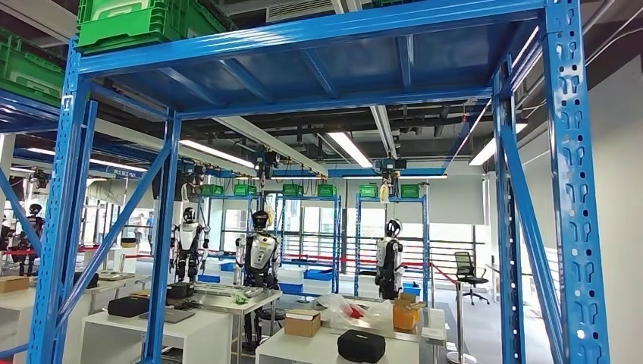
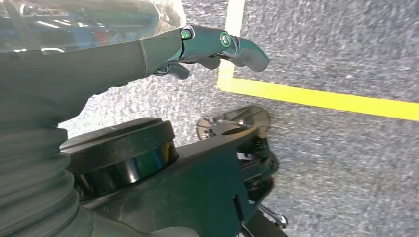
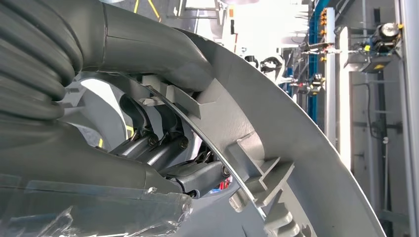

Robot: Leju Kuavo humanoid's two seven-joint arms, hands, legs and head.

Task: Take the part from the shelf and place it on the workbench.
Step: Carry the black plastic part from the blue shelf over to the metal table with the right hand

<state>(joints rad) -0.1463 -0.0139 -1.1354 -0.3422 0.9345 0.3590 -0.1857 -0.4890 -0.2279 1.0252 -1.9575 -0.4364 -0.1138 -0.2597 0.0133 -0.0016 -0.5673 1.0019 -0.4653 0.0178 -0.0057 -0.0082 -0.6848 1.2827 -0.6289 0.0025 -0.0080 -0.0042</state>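
Note:
The part is a large grey curved plastic piece with a thin rim and raised ribs, seen close up in the right wrist view. My right hand grips it, the thick thumb over its outer face and the dark fingers curled behind its rim. My left hand hangs over grey floor with its fingers stretched out and nothing in it. A tall blue shelf frames the head view, its upper deck overhead.
Green crates sit on top of the shelf. Beyond it stand white tables with boxes and black cases, other humanoid robots and more blue racks. A yellow floor line runs below my left hand.

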